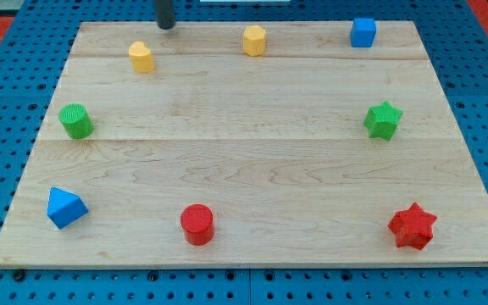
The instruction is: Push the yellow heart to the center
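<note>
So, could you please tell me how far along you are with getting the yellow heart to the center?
Nothing looks done yet: the yellow heart sits near the board's top-left, far from the bare center of the board. In hand: my tip is at the view's top edge, just up and right of the heart, apart from it. Left: get behind the heart and push it down and rightward to the center, avoiding the yellow hexagon.

board: showing pale wood grain in long planks
heart: showing yellow
hexagon: showing yellow
cube: showing blue
star at 3 o'clock: showing green
cylinder at 9 o'clock: showing green, ridged
triangular block: showing blue
cylinder at 6 o'clock: showing red
star at 5 o'clock: showing red
my tip: showing dark
pegboard: showing blue with rows of holes
</note>
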